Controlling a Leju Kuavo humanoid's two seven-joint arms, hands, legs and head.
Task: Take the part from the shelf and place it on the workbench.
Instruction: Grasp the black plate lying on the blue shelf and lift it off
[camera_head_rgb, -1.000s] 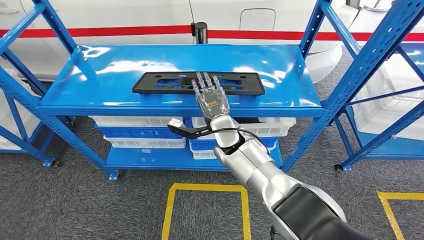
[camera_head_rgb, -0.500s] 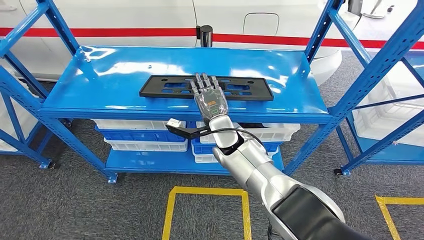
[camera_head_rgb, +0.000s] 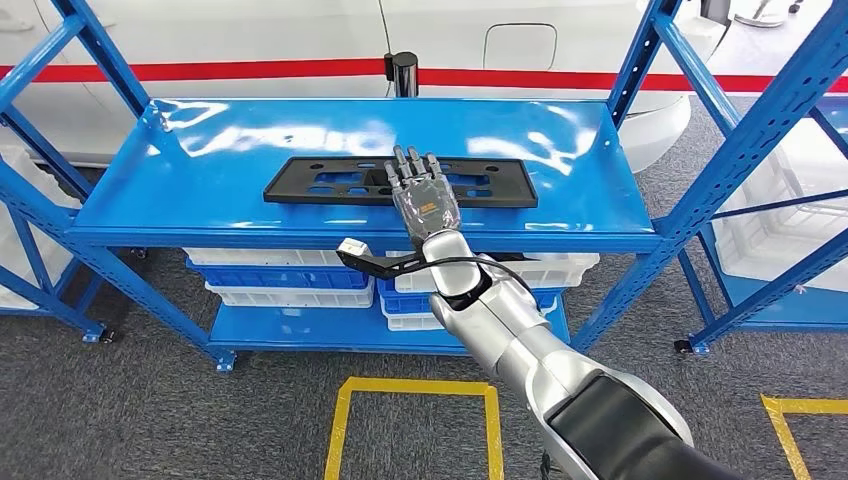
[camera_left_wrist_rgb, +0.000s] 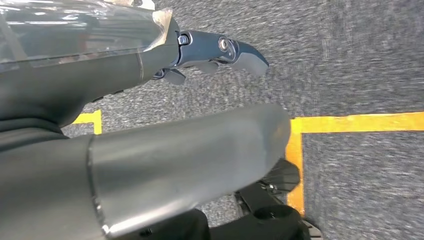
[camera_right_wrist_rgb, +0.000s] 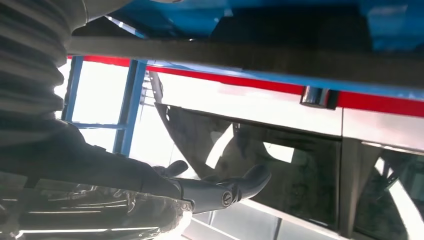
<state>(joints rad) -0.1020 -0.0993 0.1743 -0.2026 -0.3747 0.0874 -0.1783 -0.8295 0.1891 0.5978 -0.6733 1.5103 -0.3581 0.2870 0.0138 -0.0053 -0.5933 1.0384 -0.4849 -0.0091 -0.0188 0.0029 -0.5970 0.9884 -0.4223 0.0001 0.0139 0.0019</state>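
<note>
Lying flat on the top deck of the blue shelf (camera_head_rgb: 200, 200) — the black part (camera_head_rgb: 330, 184), a long flat plate with cut-outs, its long axis running left to right across the deck, roughly midway between near and far edges. Reaching over the near edge from below, the right hand (camera_head_rgb: 424, 190), palm down, fingers (camera_head_rgb: 405, 163) stretched straight and a little apart, holding nothing; fingertips over the middle of the plate, slightly right of its centre, whether touching it or just above cannot be told from the head view. From the right wrist view, fingers likewise extended and not curled on anything, with the white vehicle (camera_head_rgb: 250, 35) and a red barrier belt beyond. So the plate sits directly under and to the left and right of the fingers, crossing them at right angles — probably a grasp across the short width, near edge to far edge, and likely close to the middle to keep the long plate from tipping. Hanging low, the left hand (camera_left_wrist_rgb: 210, 50), seen over grey carpet and yellow floor tape (camera_head_rgb: 415, 383), fingers loosely extended and empty; well away from the shelf, so clearly the right is the nearer one. White and blue bins (camera_head_rgb: 290, 275) stacked on the lower deck.
</note>
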